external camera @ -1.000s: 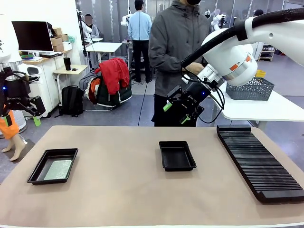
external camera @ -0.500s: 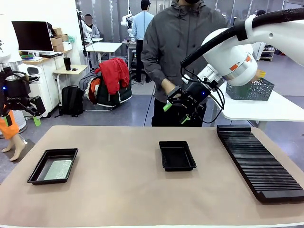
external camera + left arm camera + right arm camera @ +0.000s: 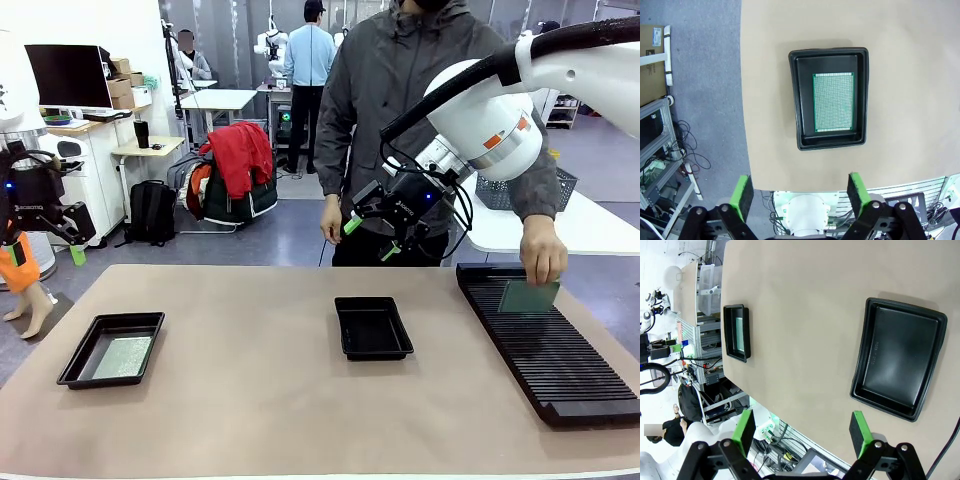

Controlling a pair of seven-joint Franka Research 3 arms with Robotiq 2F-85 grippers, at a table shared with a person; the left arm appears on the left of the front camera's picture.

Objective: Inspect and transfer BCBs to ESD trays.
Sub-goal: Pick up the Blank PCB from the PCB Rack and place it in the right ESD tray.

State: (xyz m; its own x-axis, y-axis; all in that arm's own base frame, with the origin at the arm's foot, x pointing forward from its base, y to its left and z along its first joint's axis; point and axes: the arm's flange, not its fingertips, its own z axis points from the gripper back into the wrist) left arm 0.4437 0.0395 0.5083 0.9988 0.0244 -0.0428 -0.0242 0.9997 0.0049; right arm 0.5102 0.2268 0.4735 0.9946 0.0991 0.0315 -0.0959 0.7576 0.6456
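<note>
Board (image 3: pixel 122 357) in left tray (image 3: pixel 82 352), second board (image 3: pixel 528 297) in hand (image 3: pixel 543 255) at rack (image 3: pixel 560 360)

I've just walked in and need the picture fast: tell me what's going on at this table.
A person across the table holds a green BCB in one hand at the far end of the black slotted rack. The right pincer hangs open above the table near the empty middle ESD tray. The left pincer is raised and open, looking down on the left ESD tray, where another BCB lies flat. Neither pincer holds anything.
</note>
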